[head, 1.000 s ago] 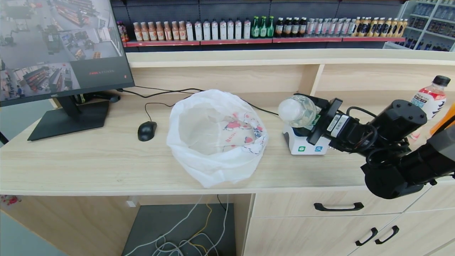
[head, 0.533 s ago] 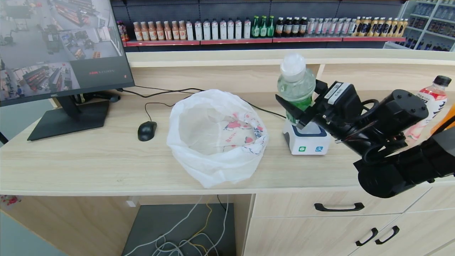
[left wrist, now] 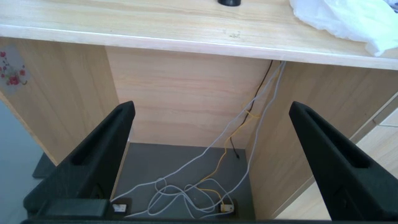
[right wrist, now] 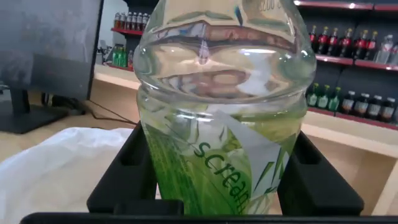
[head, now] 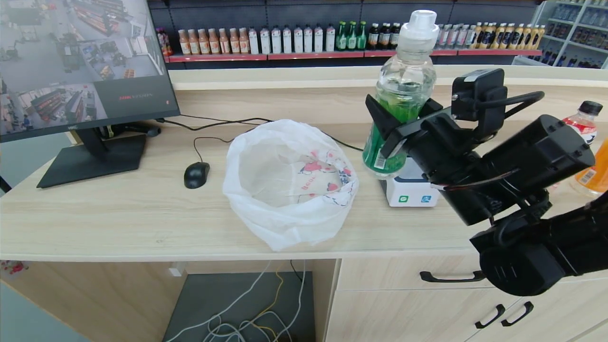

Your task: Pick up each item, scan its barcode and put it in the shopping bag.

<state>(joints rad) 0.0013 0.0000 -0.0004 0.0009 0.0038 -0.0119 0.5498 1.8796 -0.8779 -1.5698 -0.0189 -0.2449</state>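
Observation:
My right gripper (head: 396, 130) is shut on a clear bottle with a green label (head: 401, 102) and holds it upright above the white scanner box (head: 411, 190). The same bottle (right wrist: 227, 124) sits squeezed between the two black fingers (right wrist: 124, 180) in the right wrist view. The white shopping bag (head: 289, 183) stands open on the counter to the left of the scanner, with a coloured print on it. My left gripper (left wrist: 211, 162) is open, low in front of the counter's knee space, with nothing between its fingers.
A monitor (head: 80, 61) and a black mouse (head: 196, 174) sit at the counter's left. A red-labelled bottle (head: 579, 126) and an orange bottle (head: 593, 173) stand at the far right. Cables (left wrist: 205, 186) lie on the floor under the counter (head: 118, 213). Drawers (head: 451, 275) are below right.
My right gripper has lifted the bottle off the scanner and turned it from lying sideways to upright, rising well above the counter. The bag and the left gripper stay put.

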